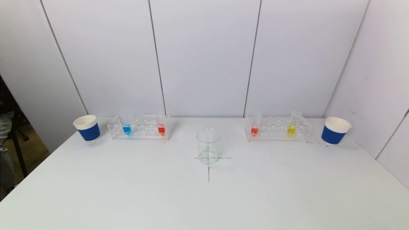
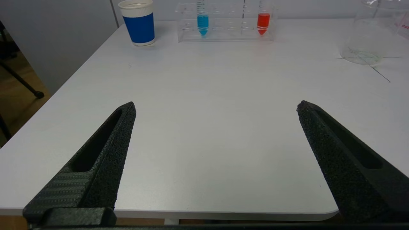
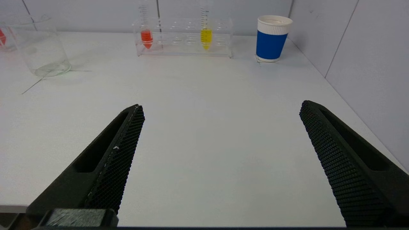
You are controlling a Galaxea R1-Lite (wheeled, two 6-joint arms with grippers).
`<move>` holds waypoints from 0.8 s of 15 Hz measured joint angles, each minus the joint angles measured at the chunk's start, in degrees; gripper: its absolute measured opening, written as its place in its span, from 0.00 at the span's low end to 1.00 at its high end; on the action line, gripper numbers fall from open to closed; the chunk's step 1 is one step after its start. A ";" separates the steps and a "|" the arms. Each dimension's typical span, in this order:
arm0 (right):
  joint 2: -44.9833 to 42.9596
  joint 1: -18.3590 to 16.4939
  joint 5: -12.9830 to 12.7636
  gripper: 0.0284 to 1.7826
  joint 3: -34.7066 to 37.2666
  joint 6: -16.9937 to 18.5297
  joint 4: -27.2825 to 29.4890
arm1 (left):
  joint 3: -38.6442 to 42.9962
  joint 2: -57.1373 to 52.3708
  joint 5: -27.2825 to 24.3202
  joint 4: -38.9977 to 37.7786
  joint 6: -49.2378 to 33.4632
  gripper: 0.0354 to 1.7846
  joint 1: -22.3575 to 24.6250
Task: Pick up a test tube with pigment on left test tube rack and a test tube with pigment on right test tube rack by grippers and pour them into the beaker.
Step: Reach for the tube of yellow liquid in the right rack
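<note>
nothing is picked yet: the left gripper (image 2: 215, 107) and right gripper (image 3: 220, 107) hang at the tabletop's near edge with jaws spread, so each must reach to its rack, the left test tube rack (image 1: 139, 127) and right test tube rack (image 1: 277, 129), which flank the empty beaker (image 1: 208, 146).

A blue paper cup (image 1: 87, 128) stands near the table's (image 1: 127, 191) far left corner, another blue cup (image 1: 335, 130) near its far right corner.
</note>
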 joint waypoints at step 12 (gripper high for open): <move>0.00 0.00 0.00 0.99 0.00 0.01 0.00 | 0.00 0.00 0.01 0.02 0.00 0.99 0.02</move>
